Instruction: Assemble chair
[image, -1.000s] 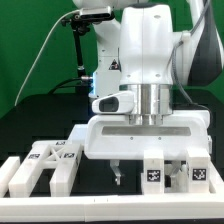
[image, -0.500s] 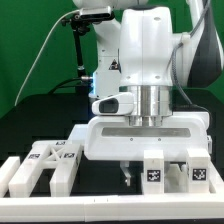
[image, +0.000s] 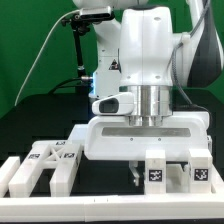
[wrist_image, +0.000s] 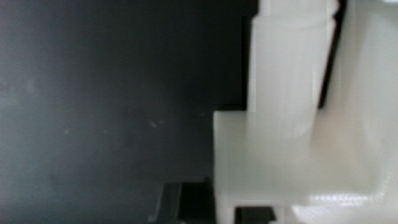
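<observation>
In the exterior view my gripper (image: 137, 173) hangs low over the black table (image: 40, 120), fingers closed together. It sits right beside a white tagged chair block (image: 155, 174), with another tagged block (image: 200, 173) further toward that view's right. More tagged white chair parts (image: 46, 160) lie at the exterior view's left. In the wrist view a white upright bar (wrist_image: 294, 70) rises from a wider white piece (wrist_image: 311, 160). My gripper (wrist_image: 222, 212) stands at that piece's edge. It pinches that piece.
A white border rail (image: 100, 207) runs along the table's front and up the exterior view's left side (image: 14, 176). A black stand (image: 77, 55) with a cable rises behind the arm.
The visible finger has slid toward the exterior view's right, up to the tagged block, as the jaws went from wide open to shut. The arm has stayed put, but that block has shifted slightly right.
</observation>
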